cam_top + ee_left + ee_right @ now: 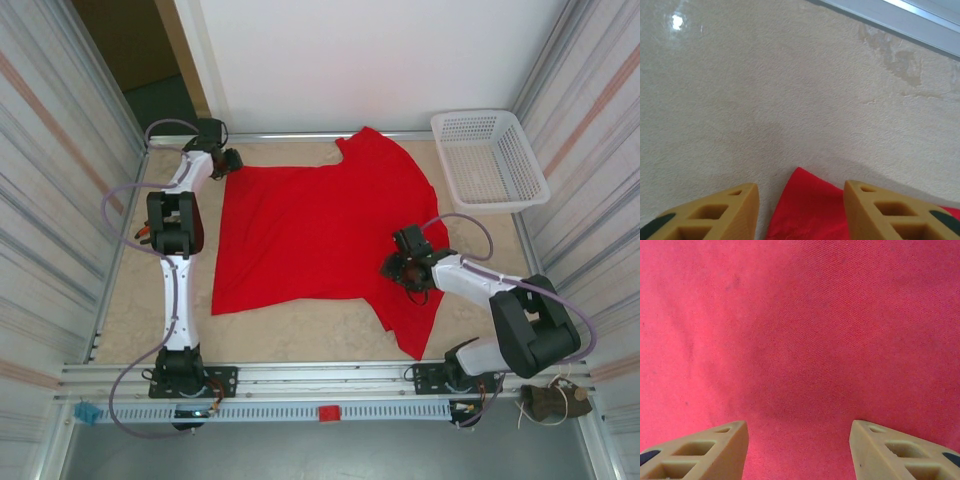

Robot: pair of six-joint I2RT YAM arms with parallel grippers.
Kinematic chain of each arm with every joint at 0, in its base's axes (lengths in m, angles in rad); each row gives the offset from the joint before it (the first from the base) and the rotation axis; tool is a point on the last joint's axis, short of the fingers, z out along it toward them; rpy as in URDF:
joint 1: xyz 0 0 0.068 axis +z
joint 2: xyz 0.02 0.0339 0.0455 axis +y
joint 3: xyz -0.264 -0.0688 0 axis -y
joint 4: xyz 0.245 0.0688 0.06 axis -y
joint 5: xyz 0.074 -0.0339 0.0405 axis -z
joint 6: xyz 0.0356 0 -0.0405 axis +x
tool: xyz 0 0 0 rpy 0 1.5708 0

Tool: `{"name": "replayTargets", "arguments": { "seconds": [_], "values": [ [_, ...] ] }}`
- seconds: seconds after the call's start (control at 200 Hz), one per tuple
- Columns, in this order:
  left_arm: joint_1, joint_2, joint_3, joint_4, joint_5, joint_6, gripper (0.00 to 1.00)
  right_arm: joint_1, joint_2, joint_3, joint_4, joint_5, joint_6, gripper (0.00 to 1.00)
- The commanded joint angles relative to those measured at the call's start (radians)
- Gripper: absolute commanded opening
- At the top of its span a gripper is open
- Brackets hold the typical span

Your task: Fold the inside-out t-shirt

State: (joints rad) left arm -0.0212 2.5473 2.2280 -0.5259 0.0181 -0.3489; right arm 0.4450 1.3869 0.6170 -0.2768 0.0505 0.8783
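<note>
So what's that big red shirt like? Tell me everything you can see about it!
The t-shirt is bright red, plain soft cloth with a fine weave, lying spread flat on the beige table with a few gentle wrinkles. One short sleeve points to the far side, the other toward the near edge on the right. The left gripper stands open with the shirt's far left corner between its fingers; the right gripper is open just over the cloth by the near sleeve.

Bright even light, soft shadows, lamp glare on table (790, 90), sharp focus
</note>
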Motion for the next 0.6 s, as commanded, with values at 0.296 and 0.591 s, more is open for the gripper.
{"name": "replayTargets", "arguments": {
  "seconds": [0.296, 0.591],
  "values": [
    [0.003, 0.023, 0.032, 0.047, -0.003, -0.037, 0.01, -0.026, -0.002, -0.051, -0.006, 0.005, 0.017, 0.54],
    [0.006, -0.077, -0.054, 0.170, -0.117, -0.054, 0.00, -0.031, -0.012, -0.075, -0.026, 0.027, 0.056, 0.53]
  ]
}}
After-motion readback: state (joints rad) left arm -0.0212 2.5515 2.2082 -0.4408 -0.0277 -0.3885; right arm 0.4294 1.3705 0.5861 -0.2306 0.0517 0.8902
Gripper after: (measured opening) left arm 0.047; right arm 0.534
